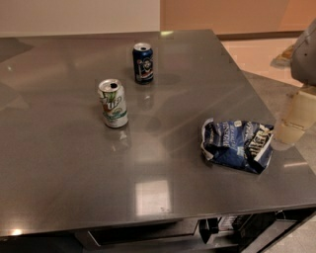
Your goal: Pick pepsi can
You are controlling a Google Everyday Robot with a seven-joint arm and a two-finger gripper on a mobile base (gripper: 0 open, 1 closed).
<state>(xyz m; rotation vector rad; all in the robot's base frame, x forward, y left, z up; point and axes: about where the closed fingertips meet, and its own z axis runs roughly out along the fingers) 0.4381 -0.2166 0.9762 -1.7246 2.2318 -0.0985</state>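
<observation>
The pepsi can (142, 63) stands upright in the upper middle of the frame, toward the far side of the worktop (74, 163). It is dark navy with a silver top, and its round logo faces the camera. Nothing touches it, and a faint reflection of it lies on the glossy grey surface around its base.

Just below and to the left of it stands a white-and-green can (113, 103), also upright. Its silver top shows an opened tab hole. The two cans are near each other but apart.

Lower and well to the right, in the right-middle of the frame, a crumpled dark blue and white foil snack bag (237, 144) lies flat on the worktop, close to its right edge.

My hand (289, 129) is at the right edge of the frame, a pale cream piece hanging below a grey part of my arm (305, 52). It sits just beside the bag's right end, over the worktop's right edge and well apart from the pepsi can. It grips nothing that I can see, and it is fully open.

Beyond the worktop, a pale wall (79, 15) runs along the top of the frame, and light floor (256, 54) shows at the upper right.
</observation>
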